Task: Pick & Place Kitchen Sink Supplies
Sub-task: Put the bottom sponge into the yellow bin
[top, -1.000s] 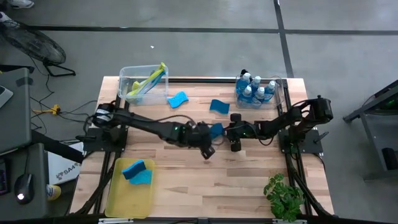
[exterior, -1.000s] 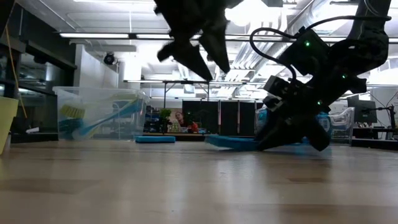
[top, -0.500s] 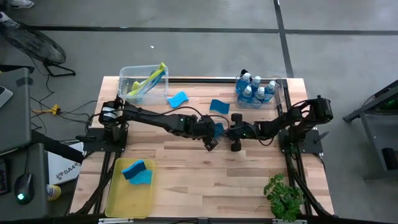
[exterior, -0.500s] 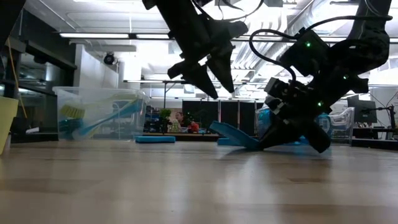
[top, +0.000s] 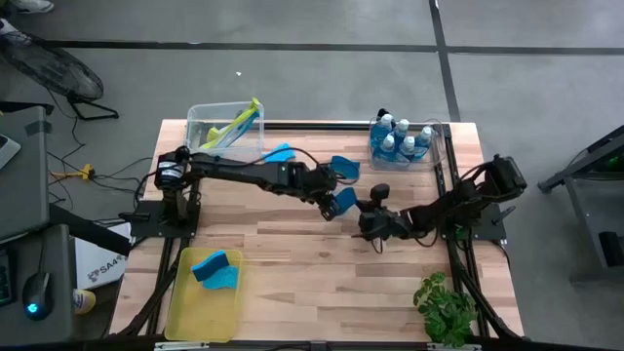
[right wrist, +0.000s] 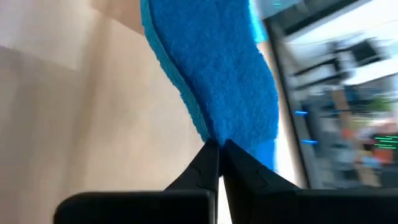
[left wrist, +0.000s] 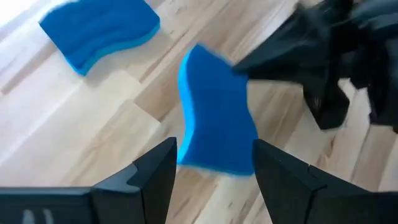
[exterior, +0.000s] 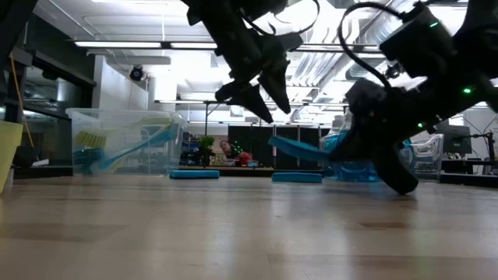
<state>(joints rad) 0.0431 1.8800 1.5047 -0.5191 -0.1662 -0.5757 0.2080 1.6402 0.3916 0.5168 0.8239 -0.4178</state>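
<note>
While right gripper (right wrist: pixel 217 146) jaws pinch sponge (exterior: pixel 299 148) by one thin edge, sponge hangs clear above mid-desk (top: pixel 292 253). Looks light, soft, floppy; edge grip may slip, mid-body hold safer. Left gripper (left wrist: pixel 214 158) jaws half open, empty, hovering just beside sponge.

A flat blue sponge (top: pixel 342 202) with wavy edges is pinched by one edge in the closed right end effector (top: pixel 359 216) and hangs lifted off the desk (top: pixel 292 263), tilted, near the middle. Two more blue sponges lie flat on the desk farther back, one (top: pixel 279 154) beside the bin (top: pixel 195 122) that holds the yellow-green-handled brushes (top: pixel 234 125), the other (top: pixel 344 166) near the cluster of blue soap bottles (top: pixel 398 138) with white caps standing upright in the back right bin. Two more blue sponges lie in the yellow tray (top: pixel 200 307) at the front left.
</note>
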